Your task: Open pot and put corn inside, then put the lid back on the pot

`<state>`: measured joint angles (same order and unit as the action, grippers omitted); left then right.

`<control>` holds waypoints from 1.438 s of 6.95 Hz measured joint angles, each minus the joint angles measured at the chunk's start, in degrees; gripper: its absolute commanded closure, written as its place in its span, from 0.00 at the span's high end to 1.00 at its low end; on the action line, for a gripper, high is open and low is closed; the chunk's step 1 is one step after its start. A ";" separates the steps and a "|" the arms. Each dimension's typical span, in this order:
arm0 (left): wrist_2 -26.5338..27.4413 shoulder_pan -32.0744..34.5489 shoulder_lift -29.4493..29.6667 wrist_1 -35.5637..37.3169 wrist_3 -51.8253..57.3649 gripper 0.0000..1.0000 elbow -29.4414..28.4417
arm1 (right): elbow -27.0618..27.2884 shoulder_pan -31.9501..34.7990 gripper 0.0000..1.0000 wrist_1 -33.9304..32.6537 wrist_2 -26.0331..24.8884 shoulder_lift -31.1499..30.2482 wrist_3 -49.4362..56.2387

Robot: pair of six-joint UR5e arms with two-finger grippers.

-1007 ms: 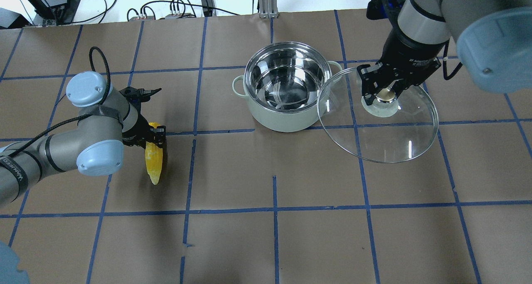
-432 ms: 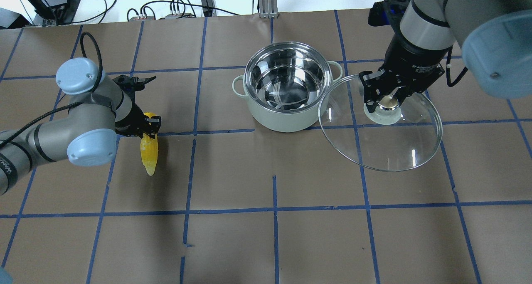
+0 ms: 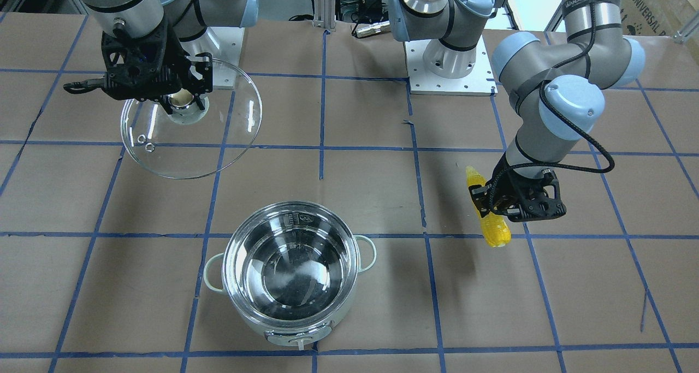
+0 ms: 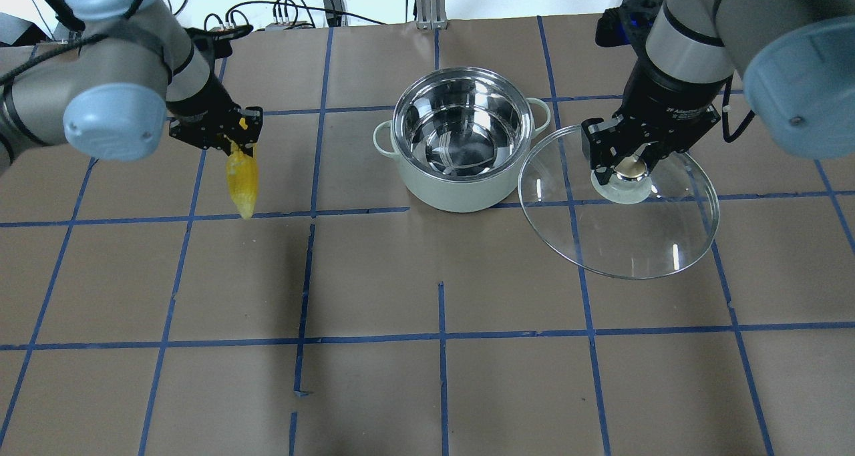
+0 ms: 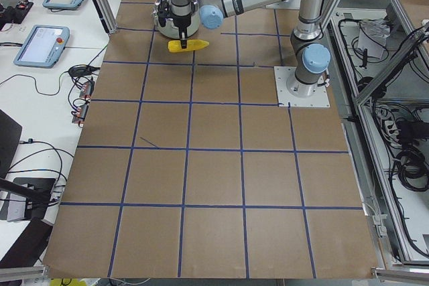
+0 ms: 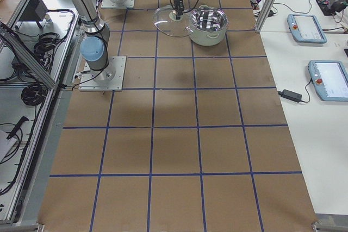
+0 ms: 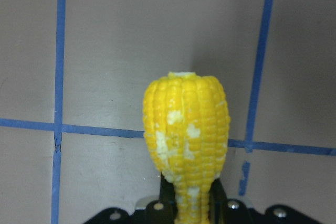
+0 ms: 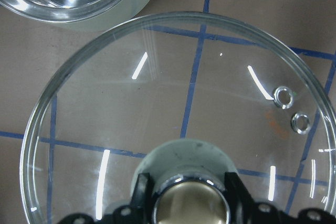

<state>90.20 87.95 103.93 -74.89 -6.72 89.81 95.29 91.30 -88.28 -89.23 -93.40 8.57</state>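
The mint-green pot (image 4: 461, 182) stands open on the table, its shiny inside empty; it also shows in the front view (image 3: 292, 266). My left gripper (image 4: 235, 142) is shut on the yellow corn (image 4: 242, 181) and holds it in the air, left of the pot; the corn also shows in the front view (image 3: 491, 225) and the left wrist view (image 7: 186, 129). My right gripper (image 4: 629, 167) is shut on the knob of the glass lid (image 4: 621, 236), held above the table just right of the pot. The lid also shows in the right wrist view (image 8: 178, 103).
The table is brown paper with a grid of blue tape (image 4: 441, 336). Cables and boxes (image 4: 294, 9) lie past the far edge. The arm bases (image 3: 450, 61) stand on the robot's side.
My left arm has lifted the corn and carried it away from me, toward the table's far side. My right gripper has moved the lid slightly right, away from the pot.
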 measured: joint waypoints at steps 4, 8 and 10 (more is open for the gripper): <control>-8.90 14.51 9.41 -6.61 -23.18 0.02 -19.15 | 0.17 -0.08 0.30 -0.36 -0.26 -0.02 -0.17; -11.61 18.04 16.96 0.17 -27.20 0.02 -21.86 | 0.20 -0.08 0.30 -3.32 -0.45 -0.09 -0.11; -11.61 18.07 19.58 3.31 -27.33 0.61 -21.94 | 0.28 -0.08 0.30 -6.01 -0.49 -0.33 -0.03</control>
<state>78.59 106.02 123.51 -71.58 -34.05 67.87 95.57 91.23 -94.30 -89.72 -93.74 8.54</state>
